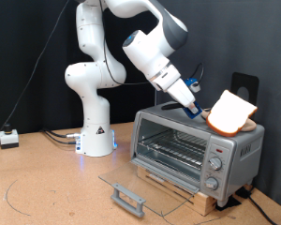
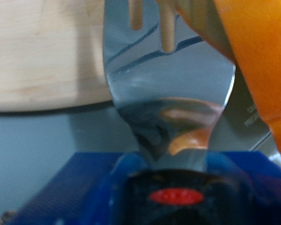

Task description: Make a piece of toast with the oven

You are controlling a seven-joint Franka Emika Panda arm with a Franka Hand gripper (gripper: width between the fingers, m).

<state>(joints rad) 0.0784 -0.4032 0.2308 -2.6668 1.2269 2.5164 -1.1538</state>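
Now the claw (image 1: pixel 194 109) hovers atop the oven (image 1: pixel 192 148) (door already down), toast (image 1: pixel 232 111) tilted just beside it; fingers half open, gripping a spatula.

The gripper (image 1: pixel 199 110) holds a metal spatula above the open oven (image 1: pixel 197 148).

I log the arm (image 1: pixel 112 56) as glossy white with grey joints. The gripper (image 1: pixel 199 111) shows blue on its body, and at the wrist I see a black handle with a red oval mark, its spatula (image 2: pixel 169 89) mirror-silver. The piece of toast (image 1: pixel 232 111) just beyond the fingertips is pale whitish with an orange-tan crust. Under the hand the oven (image 1: pixel 197 145) is silver-grey with dark glass; the board (image 2: pixel 42 56) is light wood grain. The table (image 1: pixel 47 187) is brown.
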